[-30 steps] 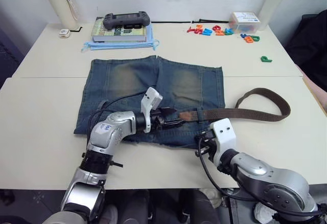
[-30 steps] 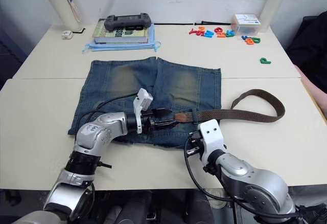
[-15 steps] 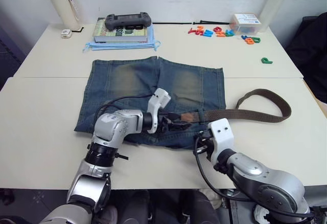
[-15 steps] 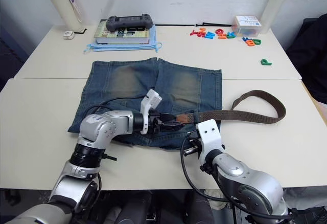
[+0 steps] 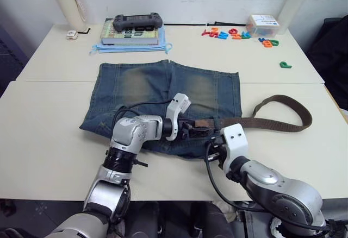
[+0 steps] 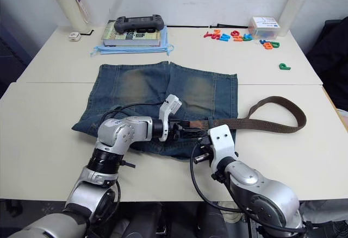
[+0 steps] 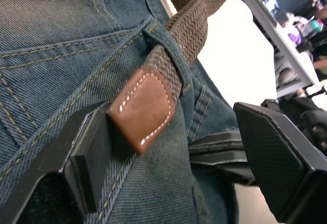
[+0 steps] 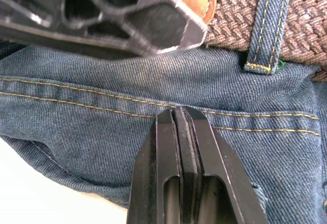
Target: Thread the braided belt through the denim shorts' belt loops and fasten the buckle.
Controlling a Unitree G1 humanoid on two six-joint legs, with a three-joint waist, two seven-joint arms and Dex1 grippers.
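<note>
Nearest you, your right gripper (image 8: 180,127) sits at the near edge of the denim shorts (image 5: 163,88), its fingers pressed flat together with nothing between them, tips resting on the denim just below the waistband seam. Just left of it, your left gripper (image 7: 168,147) lies over the waistband with its fingers spread wide; one finger (image 7: 89,157) touches the tan leather tip (image 7: 143,109) of the braided belt (image 5: 272,121), the other stands apart from it.

The belt tip has passed under one of the belt loops (image 8: 265,24) and pokes out on its left side. From that loop the belt runs right along the waistband, leaves the shorts at their right edge, curls round in a loop on the table (image 5: 49,140) and doubles back. You cannot make out the buckle from here.

The shorts lie flat in the middle of the table, waistband toward you, legs pointing away.

Far left stands a cream bottle (image 5: 66,1); beside it a game controller (image 5: 136,20) rests on a book (image 5: 133,34). Far right lie coloured plastic letters (image 5: 234,33), a small box (image 5: 262,23) and a white bottle (image 5: 293,1).
</note>
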